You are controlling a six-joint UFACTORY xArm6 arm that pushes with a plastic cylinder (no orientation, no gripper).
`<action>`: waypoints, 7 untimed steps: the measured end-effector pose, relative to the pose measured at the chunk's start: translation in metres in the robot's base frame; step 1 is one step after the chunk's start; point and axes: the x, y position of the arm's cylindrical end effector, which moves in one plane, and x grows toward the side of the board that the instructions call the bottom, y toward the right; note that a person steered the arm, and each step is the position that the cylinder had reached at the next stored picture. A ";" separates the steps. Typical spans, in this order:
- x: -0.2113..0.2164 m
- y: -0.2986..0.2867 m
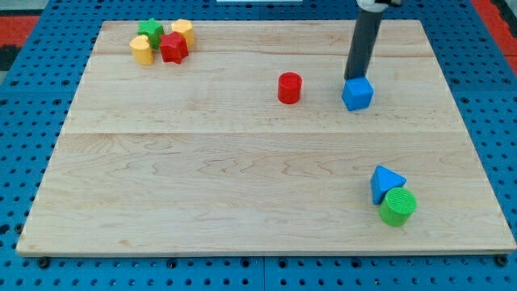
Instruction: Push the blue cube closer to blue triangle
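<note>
The big pale wooden board [242, 162] lies flat on a blue table with little holes [24, 162]. The arm has no pincer at all, so there is nothing to open or close; it ends in a straight dark rod [362, 44]. The rod's tip [352, 78] touches the top side of the small blue cube [357, 93], the side that faces the view's top.

The blue triangle is the landmark here. The small blue triangle block [386, 181] sits well below the blue cube and a little to the view's right, near the board's bottom right part. A green round block [398, 206] touches the blue triangle block on its lower side. A red round block [289, 87] stands to the view's left of the blue cube, apart from it. Far to the view's left and higher up, a bunch of blocks huddle together: two yellow ones [142, 50], a red one [173, 47] and a green one [149, 31].

To do this step well, the tip likely needs to stay behind the middle of the blue cube and push straight down the view, leaning slightly right. If it pushes off-centre, the cube may spin and slip away. It should probably slow near the triangle, so it does not knock it or the green block.
</note>
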 end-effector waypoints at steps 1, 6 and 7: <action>0.049 -0.003; 0.103 -0.024; 0.103 -0.012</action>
